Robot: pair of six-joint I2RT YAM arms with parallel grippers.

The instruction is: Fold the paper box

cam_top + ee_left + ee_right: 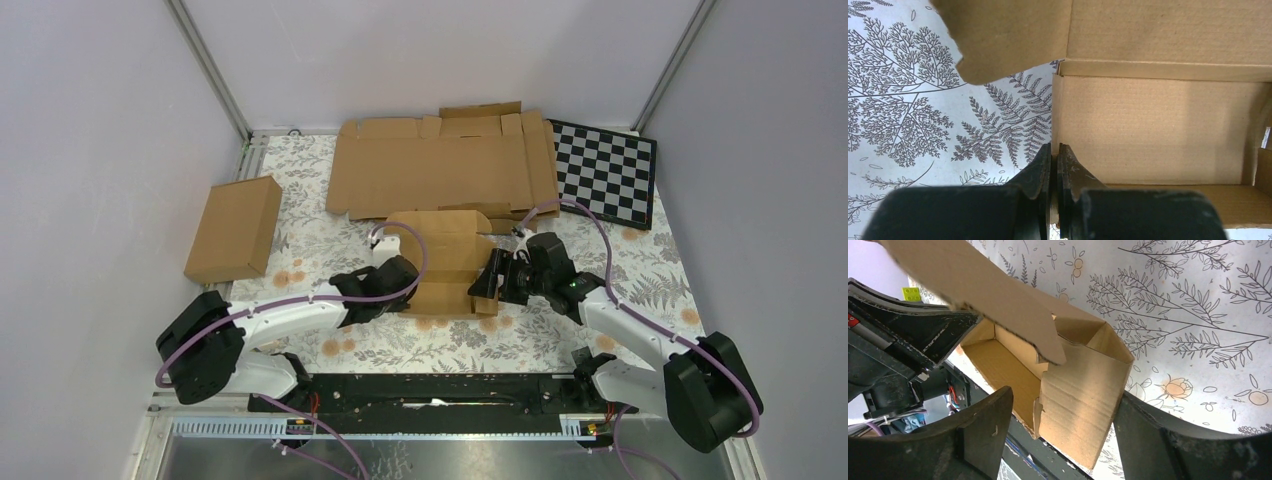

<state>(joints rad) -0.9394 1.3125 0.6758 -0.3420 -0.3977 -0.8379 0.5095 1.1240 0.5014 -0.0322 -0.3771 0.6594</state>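
Observation:
The paper box (445,262) is a small brown cardboard mailer in the middle of the table, with its walls partly raised. My left gripper (405,272) is at its left side. In the left wrist view that gripper (1054,146) is shut on the thin left wall of the box (1148,125). My right gripper (488,283) is at the box's right end. In the right wrist view it (1065,392) stands open around the end wall (1083,390), with its fingers (983,425) spread wide. A loose flap (973,290) hangs over the box's inside.
A larger brown carton (235,228) lies at the left. Wide flat cardboard sheets (440,165) lie behind the box, and a checkerboard (605,170) sits at the back right. A black rail (440,392) runs along the near edge.

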